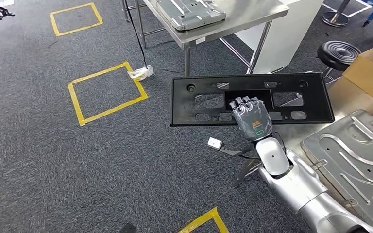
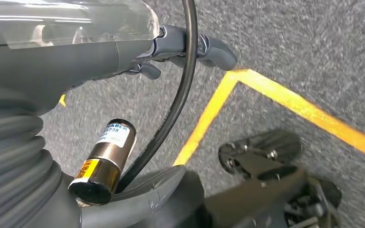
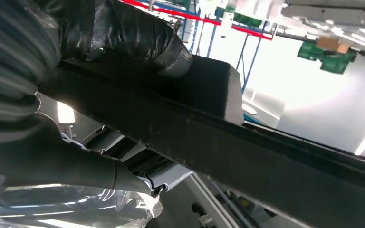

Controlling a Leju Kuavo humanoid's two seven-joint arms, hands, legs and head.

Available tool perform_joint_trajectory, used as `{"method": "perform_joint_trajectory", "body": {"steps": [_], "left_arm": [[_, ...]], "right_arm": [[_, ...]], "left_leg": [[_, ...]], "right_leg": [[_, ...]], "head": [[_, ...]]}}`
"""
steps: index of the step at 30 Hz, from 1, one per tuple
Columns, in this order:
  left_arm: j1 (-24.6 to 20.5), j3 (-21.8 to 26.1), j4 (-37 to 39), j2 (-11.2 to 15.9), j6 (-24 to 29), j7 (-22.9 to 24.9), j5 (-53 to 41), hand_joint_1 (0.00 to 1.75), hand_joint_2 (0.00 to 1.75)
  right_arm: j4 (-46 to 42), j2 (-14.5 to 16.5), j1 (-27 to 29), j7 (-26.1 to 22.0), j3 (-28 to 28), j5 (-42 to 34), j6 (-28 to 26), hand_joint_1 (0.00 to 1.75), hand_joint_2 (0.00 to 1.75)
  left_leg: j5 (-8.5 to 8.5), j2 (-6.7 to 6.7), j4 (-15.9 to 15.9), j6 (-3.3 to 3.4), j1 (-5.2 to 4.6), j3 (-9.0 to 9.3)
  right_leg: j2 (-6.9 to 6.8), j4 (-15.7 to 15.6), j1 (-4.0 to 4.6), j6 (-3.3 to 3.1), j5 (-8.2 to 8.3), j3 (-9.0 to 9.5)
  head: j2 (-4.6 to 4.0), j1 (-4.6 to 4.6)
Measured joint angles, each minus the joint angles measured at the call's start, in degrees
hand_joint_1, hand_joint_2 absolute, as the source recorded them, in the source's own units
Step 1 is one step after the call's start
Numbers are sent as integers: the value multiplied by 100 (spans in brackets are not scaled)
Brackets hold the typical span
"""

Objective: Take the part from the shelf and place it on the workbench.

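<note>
A workshop: grey carpet [image 1: 39, 160] marked with yellow tape squares [image 1: 108, 91], a steel workbench [image 1: 252, 14], pressed metal panels [image 1: 354, 160]

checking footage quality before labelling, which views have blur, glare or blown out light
Head view: evenly lit and mostly sharp, the black panel in the right robot hand crisp, carpet slightly smeared at the left. Left wrist view: the carpet and yellow tape are soft, the near black cable clearer. Right wrist view: bright background blown out, the panel's underside almost a silhouette.
</note>
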Motion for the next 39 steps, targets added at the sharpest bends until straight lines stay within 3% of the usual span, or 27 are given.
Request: {"method": "perform_joint_trajectory", "body": {"steps": [2,3,4,6,7,8,10,12,14,15,16,18,20,21,22,24,26,28,29,30,32,34,36,37,39], "left_arm": [[0,4,0,-5,2,-2,-4,0,175],[6,7,0,-6,1,-4,-7,0,175],[17,11,0,-8,1,-4,-9,0,175],[42,19,0,-9,-2,-1,-14,0,175],[48,22,0,-11,-2,1,-16,0,175],[50,24,0,-14,-2,1,-17,0,175],[42,27,0,-20,-2,1,-19,0,175],[32,31,-1,-20,-2,1,-21,0,175],[24,33,-1,-21,-2,3,-35,0,175],[20,33,-1,-21,-2,5,-48,0,175],[18,33,-2,-22,-2,7,-63,0,175],[25,33,-2,-22,-1,14,-95,0,175],[49,33,-1,-22,3,23,-123,0,175],[57,33,0,-22,9,27,-139,0,175],[57,33,0,-22,16,30,-154,0,175],[55,33,0,-22,26,37,-183,0,175],[66,34,0,-14,28,43,-195,0,175],[67,36,0,-7,29,44,-199,0,175],[61,36,0,-7,29,42,-201,0,175],[54,36,0,-7,29,39,-203,0,175],[46,36,-1,-8,29,30,-205,0,175],[54,36,-1,-7,28,24,-208,0,175],[73,37,0,-5,27,24,-212,0,175],[80,38,0,-4,26,26,-215,0,175],[84,38,0,-6,25,30,-225,0,175]], "right_arm": [[-2,-8,22,1,-1,0,-13,162,175],[-3,-4,35,2,-1,0,-19,162,175],[-3,-2,50,4,-1,0,-21,162,175],[-3,-2,103,13,-1,0,-21,162,175],[-3,-3,124,18,-1,0,-20,162,175],[-3,-3,135,20,-1,0,-21,162,175],[-5,-3,136,24,-1,0,-22,162,175],[-8,-2,137,30,-1,0,-22,162,175],[-8,-13,149,43,-3,0,-21,162,175],[-10,-19,155,54,-4,0,-21,162,175],[-14,-25,157,72,-6,0,-22,162,175],[-24,-26,165,129,-12,0,-28,162,175],[-33,-27,204,200,-17,0,-32,162,175],[-36,-31,234,235,-18,0,-34,162,175],[-39,-38,265,265,-20,0,-35,162,175],[-61,-53,314,306,-31,0,-42,162,175],[-93,-64,346,321,-64,0,-61,162,175],[-121,-90,397,322,-125,0,-87,162,175],[-137,-116,434,317,-162,0,-96,162,175],[-158,-145,480,309,-205,0,-104,162,175],[-197,-195,539,293,-290,0,-126,162,175],[-223,-213,560,283,-350,0,-149,162,175],[-230,-215,600,269,-393,0,-154,162,175],[-230,-215,629,262,-417,0,-155,162,175],[-233,-216,670,248,-469,0,-163,162,175]], "left_leg": [[64,178,-124,56,23,45],[73,264,-144,72,9,56],[70,350,-147,81,0,58],[47,521,-130,78,-8,56],[32,605,-117,69,-6,57],[12,686,-98,54,-4,62],[-45,834,-39,1,-21,70],[-92,940,2,-60,-54,83],[-118,1033,6,-112,-61,111],[-152,1004,26,-142,-49,118],[-234,892,116,-168,-29,93],[-556,572,635,-201,3,-128],[-887,428,1413,-205,7,-500],[-930,413,1652,-199,4,-625],[-851,404,1668,-183,3,-649],[-431,291,1065,-122,-1,-395],[-139,15,349,-62,6,-79],[-122,-104,102,-47,-4,36],[-115,-47,61,-47,-10,56],[-90,24,26,-33,-1,75],[-30,172,-86,15,26,120],[-6,331,-139,48,27,141],[-19,498,-137,48,22,142],[-31,580,-131,41,23,145],[-78,734,-99,7,30,161]], "right_leg": [[-347,309,39,34,-210,-154],[-587,644,46,43,-395,-306],[-744,1024,43,57,-576,-475],[-850,1490,17,95,-712,-680],[-878,1400,4,110,-620,-622],[-931,1104,-6,121,-452,-456],[-1173,323,15,107,-170,-36],[-1286,-7,56,45,-110,133],[-1152,4,67,-30,-99,120],[-1088,-4,58,-63,-91,121],[-1023,-13,45,-104,-81,124],[-899,-25,27,-170,-67,128],[-747,-21,41,-203,-63,123],[-665,-16,52,-208,-62,123],[-578,-10,62,-209,-62,123],[-401,7,68,-206,-61,124],[-237,25,67,-178,-54,103],[-97,20,36,-106,-26,61],[-24,3,20,-62,-5,44],[-17,-4,12,-26,2,31],[-307,178,47,18,-132,-69],[-714,800,62,45,-477,-364],[-839,1441,29,86,-712,-666],[-860,1515,10,107,-682,-700],[-975,1006,-16,135,-349,-425]], "head": [[0,26],[0,38],[0,50],[0,50],[0,51],[0,51],[0,51],[0,48],[0,45],[0,45],[0,44],[0,42],[0,41],[0,41],[0,41],[0,41],[0,44],[0,44],[0,44],[0,43],[0,62],[0,88],[0,96],[0,96],[0,96]]}}
